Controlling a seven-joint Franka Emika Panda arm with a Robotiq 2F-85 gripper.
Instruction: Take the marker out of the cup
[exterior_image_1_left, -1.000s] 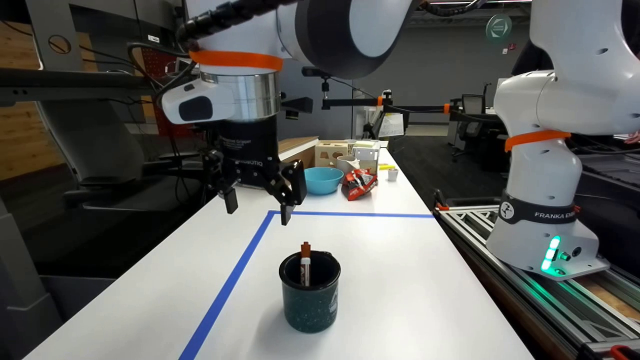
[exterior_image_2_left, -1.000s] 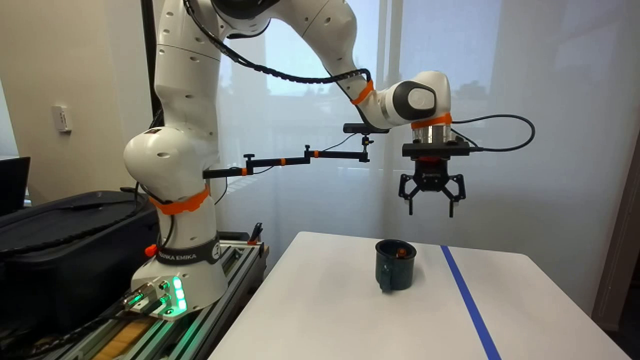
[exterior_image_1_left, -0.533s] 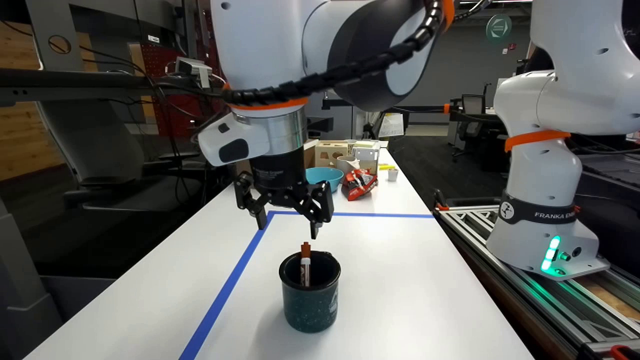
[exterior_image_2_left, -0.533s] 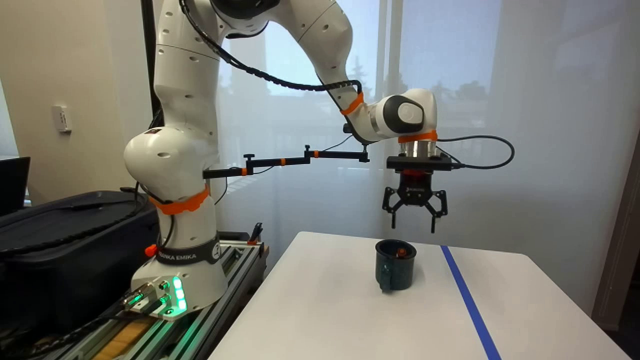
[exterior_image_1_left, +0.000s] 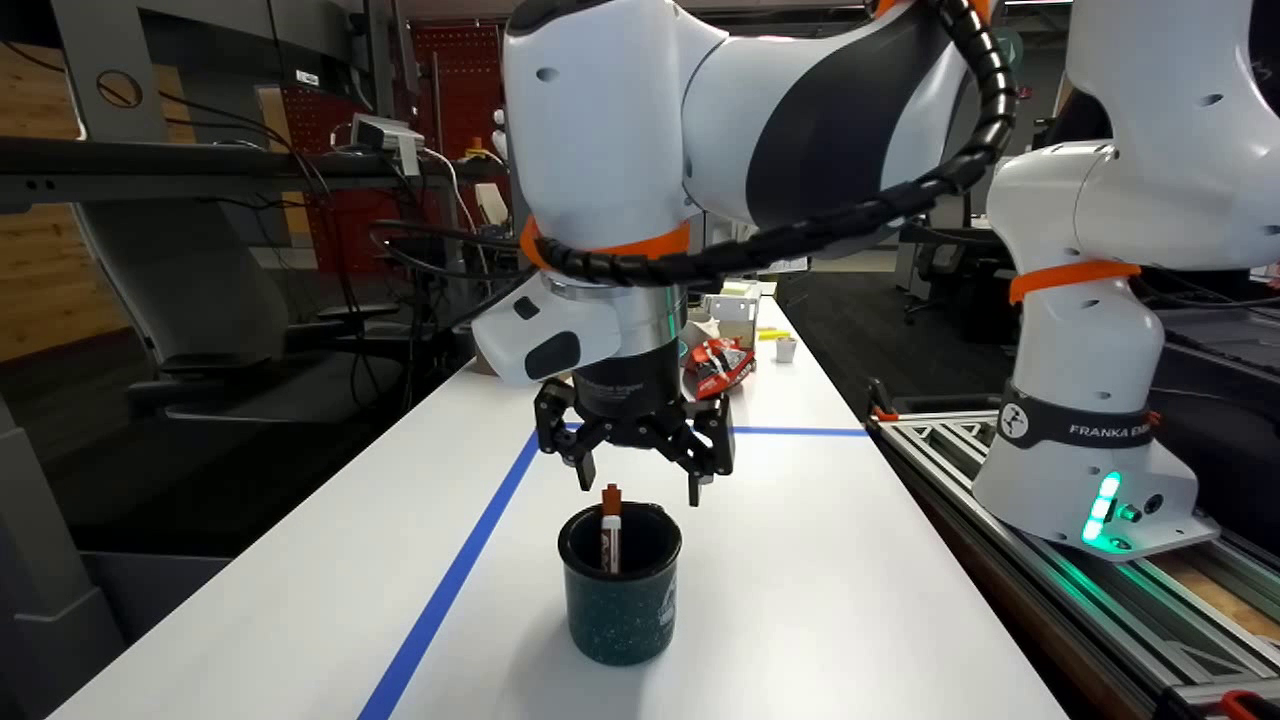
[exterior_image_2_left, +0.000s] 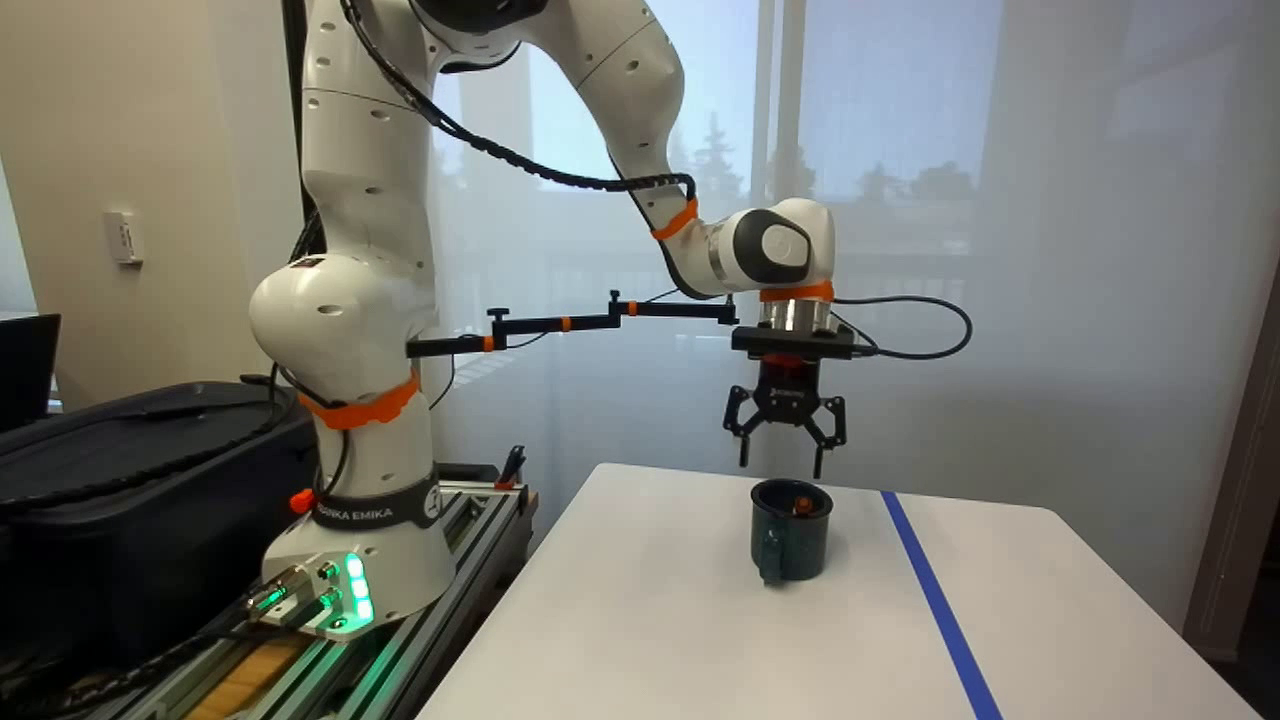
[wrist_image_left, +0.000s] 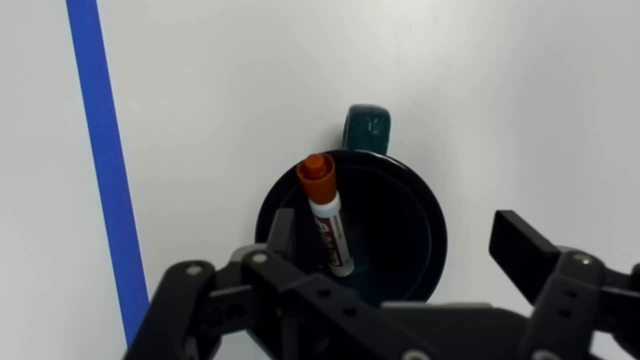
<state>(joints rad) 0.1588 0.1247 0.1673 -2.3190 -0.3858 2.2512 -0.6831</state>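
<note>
While hanging just above the cup (exterior_image_1_left: 620, 620), hand (exterior_image_1_left: 640, 494): spread well apart, pointing down.
Marker (wrist_image_left: 331, 225): inside the cup, tilted, with orange cap (wrist_image_left: 320, 187) uppermost, poking past the rim (wrist_image_left: 413, 178) near the handle (wrist_image_left: 367, 127).
Cup: dark green, speckled, upright on the desk (exterior_image_1_left: 800, 600).
Tape (exterior_image_2_left: 932, 590): blue, stuck along the desk, near the cup but apart from it.
Red packet (exterior_image_1_left: 720, 368): farther down the desk in an exterior view.

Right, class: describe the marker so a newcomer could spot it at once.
On the white table, beside a blue tape line, stands a dark teal cup. The marker leans inside it, set apart from its dark surroundings by an orange cap and partly white barrel.
</note>
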